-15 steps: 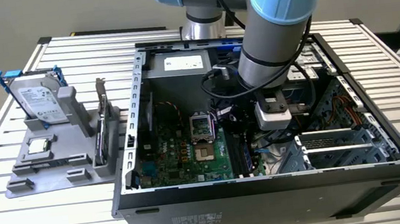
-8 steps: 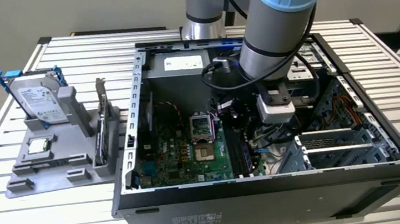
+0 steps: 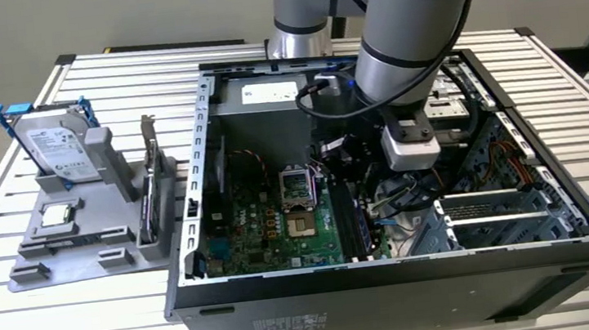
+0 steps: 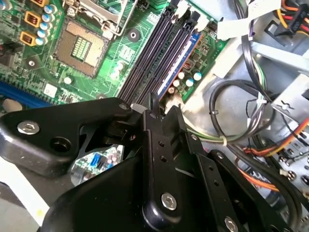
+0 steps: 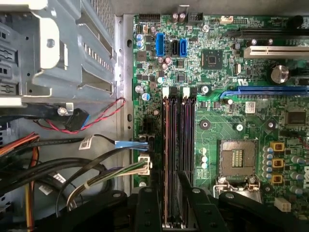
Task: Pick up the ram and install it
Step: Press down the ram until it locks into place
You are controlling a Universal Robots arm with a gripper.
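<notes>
Ram (image 5: 182, 186) sits edge-on in a slot, and the gripper (image 5: 181, 205) is open, directly above the memory slots (image 5: 176, 135). Judged light, stiff, thin and fragile; best held by the edges, clear of the chips. Loose cables (image 5: 96, 169) crowd one side of the slots and the processor socket (image 5: 236, 157) the other.

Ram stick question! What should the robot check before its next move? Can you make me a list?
1. The ram gripped by the gripper: no, its fingers are open.
2. Gripper above the memory slots: ok.
3. Slots empty: no, a ram stick stands in one.
4. White slot latches open: cannot tell.
5. Ram lined up with one slot: ok, it stands in one.
6. Cables away from the slots: ok, they lie beside the board.
</notes>
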